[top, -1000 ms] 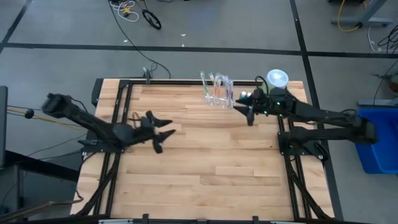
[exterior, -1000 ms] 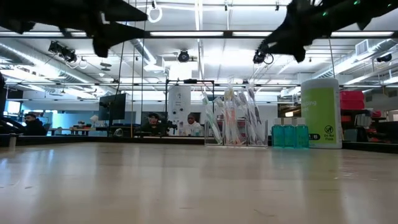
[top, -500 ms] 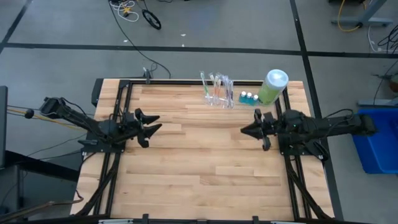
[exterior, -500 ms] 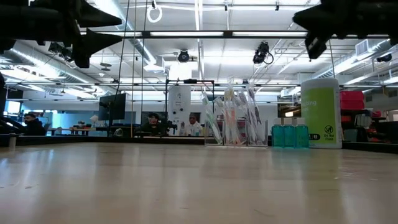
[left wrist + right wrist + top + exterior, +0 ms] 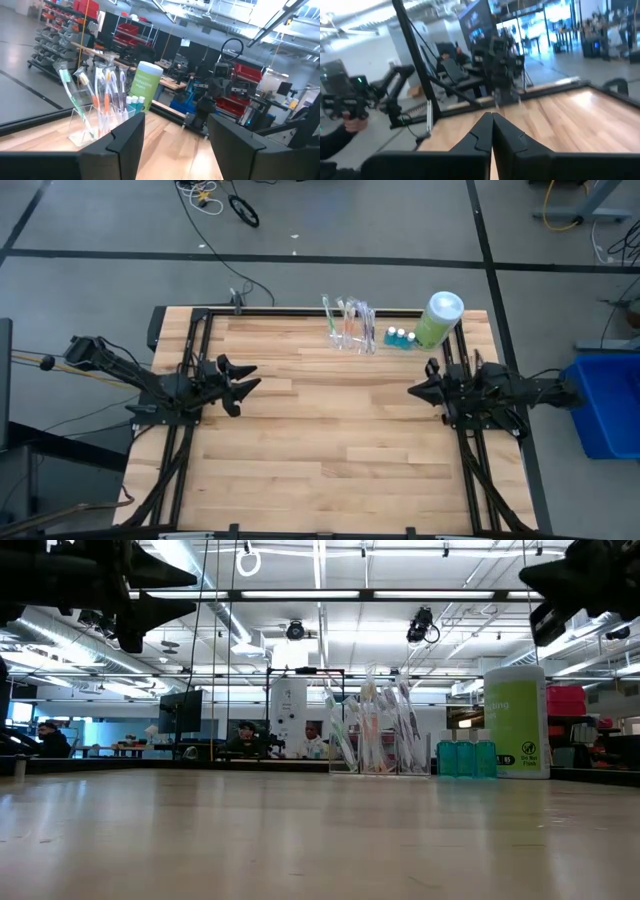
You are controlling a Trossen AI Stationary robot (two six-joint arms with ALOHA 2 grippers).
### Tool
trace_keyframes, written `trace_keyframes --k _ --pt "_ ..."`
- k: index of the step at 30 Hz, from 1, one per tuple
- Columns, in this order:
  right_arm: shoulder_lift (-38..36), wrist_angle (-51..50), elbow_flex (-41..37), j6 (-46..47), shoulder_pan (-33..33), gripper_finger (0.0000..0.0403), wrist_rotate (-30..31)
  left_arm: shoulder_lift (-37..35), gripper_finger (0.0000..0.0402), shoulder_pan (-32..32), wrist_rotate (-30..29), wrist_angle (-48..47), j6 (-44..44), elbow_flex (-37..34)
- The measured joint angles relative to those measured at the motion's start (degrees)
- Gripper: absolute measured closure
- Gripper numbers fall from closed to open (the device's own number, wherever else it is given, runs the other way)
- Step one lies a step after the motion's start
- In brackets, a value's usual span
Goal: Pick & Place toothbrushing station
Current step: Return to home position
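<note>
Both arms stand well apart from the toothbrushing station [image 5: 350, 330].
Station upper centre; left gripper [image 5: 250, 377] wide, centre left; right gripper [image 5: 413, 391] pressed together, empty, centre right.

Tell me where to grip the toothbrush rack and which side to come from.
Probably grip the toothbrushing station low across its clear front and back walls, coming in from its free left end. The toothbrushes lean out of its top, blocking a grasp from above, and the white-capped bottles crowd its right end.
</note>
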Motion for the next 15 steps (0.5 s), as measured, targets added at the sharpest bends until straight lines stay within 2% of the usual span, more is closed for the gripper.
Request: trace_keyframes --k 4,8,13,15 --pt "-5.36 -3.25 -0.11 -1.10 0.00 0.0391 0.00 0.00 0.0187 0.00 -0.02 0.00 -0.12 0.00" --pt "-4.10 -2.91 -1.14 -1.70 0.00 0.0399 -0.02 0.00 0.0187 -0.01 -0.01 0.00 -0.12 0.00" --pt "-4.62 3.90 -6.43 -1.18 0.00 0.0390 0.02 0.00 0.0187 -0.01 0.02 -0.27 -0.12 0.00" --pt "-4.33 3.48 -6.36 -1.07 0.00 0.0395 0.99 0.00 0.0187 -0.02 0.02 -0.39 -0.12 0.00"
